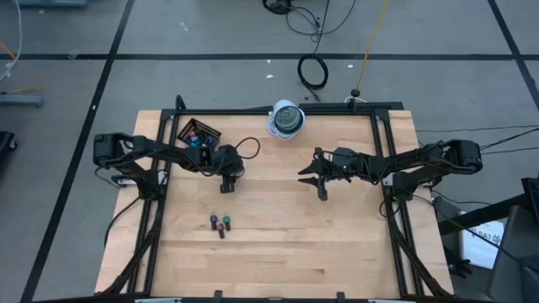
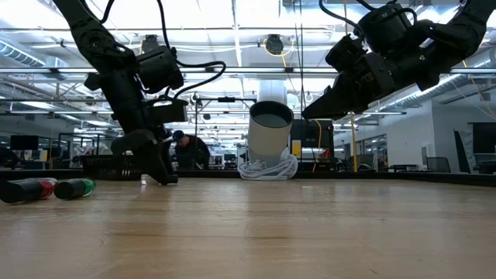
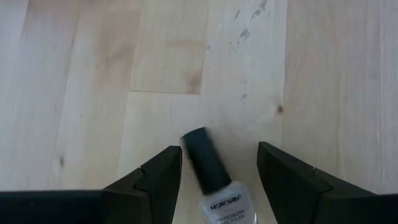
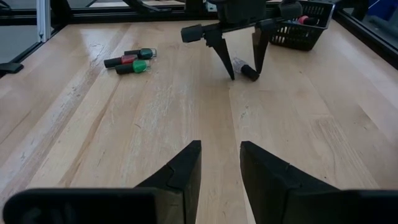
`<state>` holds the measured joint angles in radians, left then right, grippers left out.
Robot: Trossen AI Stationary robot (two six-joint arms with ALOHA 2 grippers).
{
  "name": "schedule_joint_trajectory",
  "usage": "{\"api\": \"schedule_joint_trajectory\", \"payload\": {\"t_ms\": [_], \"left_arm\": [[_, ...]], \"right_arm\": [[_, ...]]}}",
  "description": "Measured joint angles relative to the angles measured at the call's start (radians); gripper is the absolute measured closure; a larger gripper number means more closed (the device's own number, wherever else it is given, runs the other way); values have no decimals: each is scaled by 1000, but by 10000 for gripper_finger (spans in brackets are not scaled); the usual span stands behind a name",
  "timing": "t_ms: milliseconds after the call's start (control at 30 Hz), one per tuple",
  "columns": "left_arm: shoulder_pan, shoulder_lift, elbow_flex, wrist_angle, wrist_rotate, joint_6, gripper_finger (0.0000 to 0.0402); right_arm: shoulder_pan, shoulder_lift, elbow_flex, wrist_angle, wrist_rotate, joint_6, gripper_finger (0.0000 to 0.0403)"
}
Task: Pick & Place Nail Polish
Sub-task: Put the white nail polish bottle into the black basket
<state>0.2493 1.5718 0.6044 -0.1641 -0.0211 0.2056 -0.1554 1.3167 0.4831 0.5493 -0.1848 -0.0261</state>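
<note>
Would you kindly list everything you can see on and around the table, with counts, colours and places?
Nail polish bottle, pale: one, whitish body, black cap, lying on the table between the left claw's fingers.
Nail polish bottles, loose: three, red, green and one darker, lying together on the table nearer its front.
Basket: one, black, far left corner, holding more bottles; count unclear.
White cylinder: one, far edge, with white cable coiled at its base.
Table: one, light wood.
Left claw: open, lowered around the pale bottle.
Right claw: open, raised above the table's middle.
</note>
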Motion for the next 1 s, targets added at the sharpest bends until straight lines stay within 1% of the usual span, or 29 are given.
{"api": "schedule_joint_trajectory", "payload": {"t_ms": [100, 367, 567, 733, 1000], "left_arm": [[0, -1, 0, -12, -3, -11, 190], [0, -1, -1, -23, -5, -135, 190], [0, 0, -2, -30, -3, -168, 190], [2, -3, -2, -35, 38, -178, 190], [14, -5, -2, -61, 59, -221, 190]], "right_arm": [[0, 0, 0, 0, 0, 0, 303], [0, 0, 0, 0, 0, 0, 303], [0, 0, 0, 0, 0, 0, 303], [0, 0, 0, 0, 0, 0, 303], [0, 0, 0, 0, 0, 0, 303]]}}
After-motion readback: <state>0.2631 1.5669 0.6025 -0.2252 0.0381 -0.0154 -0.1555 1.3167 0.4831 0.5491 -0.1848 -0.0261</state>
